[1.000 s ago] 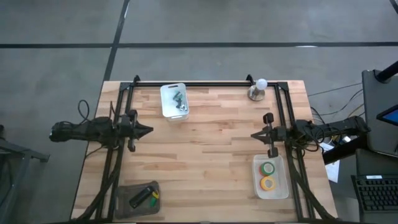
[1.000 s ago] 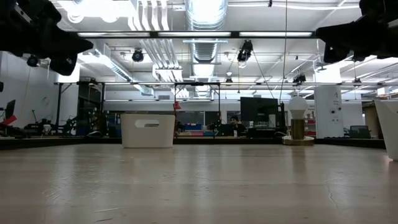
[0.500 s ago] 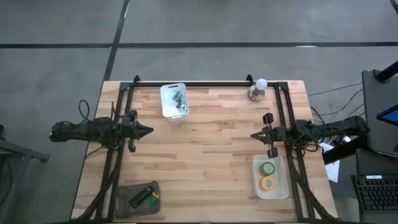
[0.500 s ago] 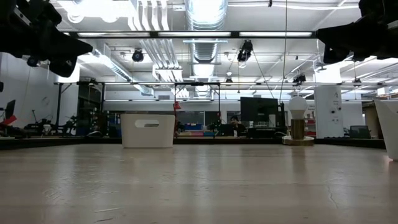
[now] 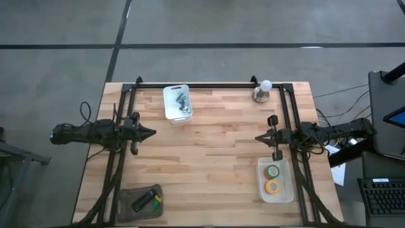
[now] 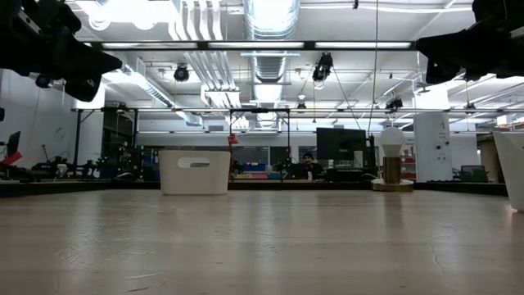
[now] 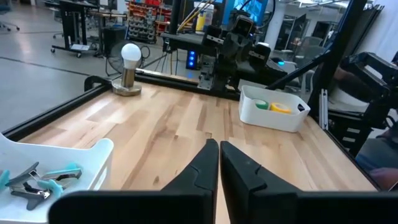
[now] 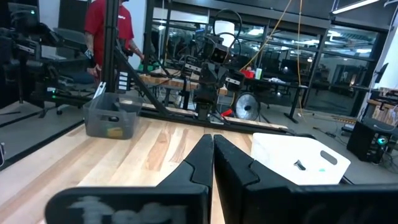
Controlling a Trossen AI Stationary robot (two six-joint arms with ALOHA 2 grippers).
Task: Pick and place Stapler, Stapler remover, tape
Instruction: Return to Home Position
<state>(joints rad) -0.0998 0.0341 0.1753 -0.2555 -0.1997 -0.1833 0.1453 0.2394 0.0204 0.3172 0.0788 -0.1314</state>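
Note:
The black stapler lies in a grey tray at the table's near left corner. A green tape roll and a yellow one lie in a white bin near the right edge; I see no red roll plainly. Staple removers lie in a white bin at the far side, and also show in the left wrist view as staple removers. My left gripper hovers shut at the left edge. My right gripper hovers shut at the right edge. The two point at each other.
A light bulb on a round base stands near the far right corner. A black frame rail runs along the far edge and both sides. Bare wood lies between the grippers. A person in a red shirt stands beyond the table.

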